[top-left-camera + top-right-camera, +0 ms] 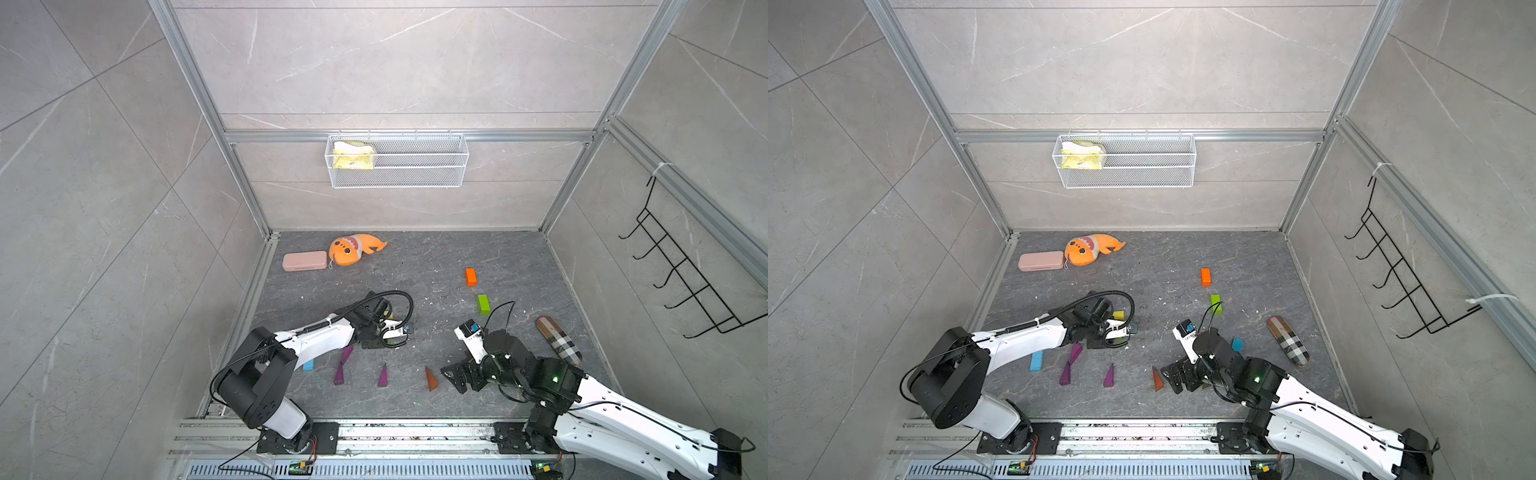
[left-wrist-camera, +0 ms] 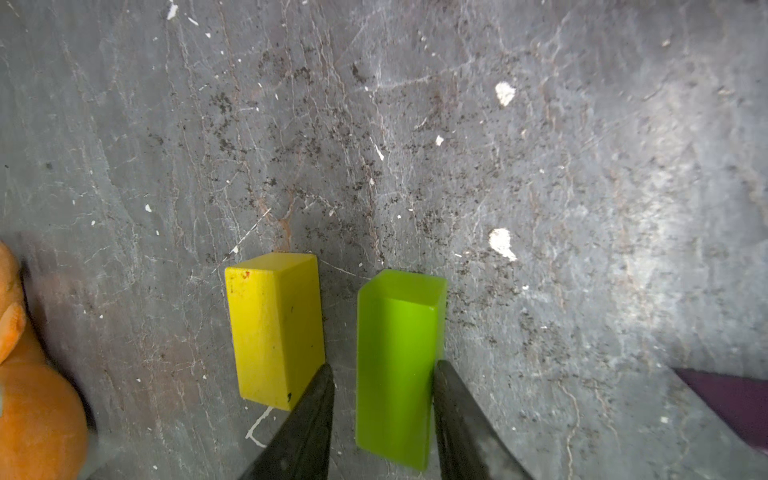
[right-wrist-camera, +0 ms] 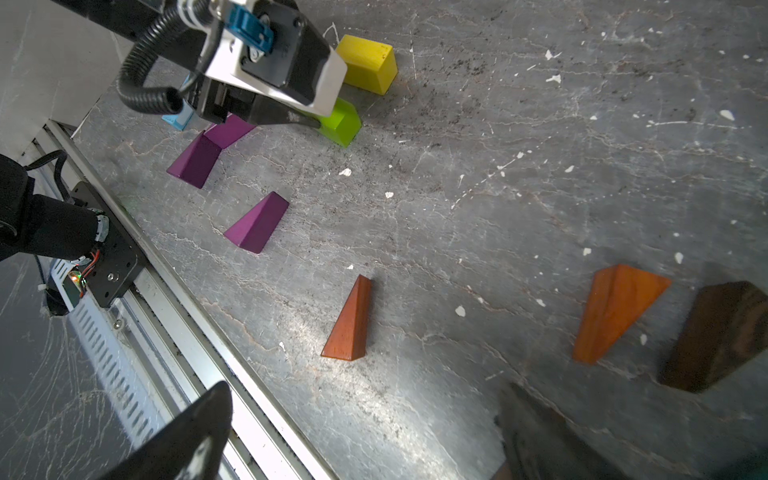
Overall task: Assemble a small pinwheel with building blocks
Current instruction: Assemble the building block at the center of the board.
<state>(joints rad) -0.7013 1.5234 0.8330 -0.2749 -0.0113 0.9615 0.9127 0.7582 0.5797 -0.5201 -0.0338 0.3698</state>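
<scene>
Aligning, apparently: short green painted brick [image 2: 399,324], lying on grey stone desk [image 2: 415,124] just beside short yellow brick [image 2: 274,324]. Left gripper [image 2: 382,365]: jaws straddle green brick narrowly; whether they clamp it cannot be told. Advice: stay square, spare yellow. Right gripper [image 3: 365,388]: jaws wide apart, empty.

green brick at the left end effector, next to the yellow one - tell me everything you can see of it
The green brick is a short, smooth, lime-painted oblong lying flat on the dark stone-look table. It lies parallel to the yellow brick, a narrow gap apart. The left end effector straddles it: one fingertip meets its side; the other seems just clear.
</scene>
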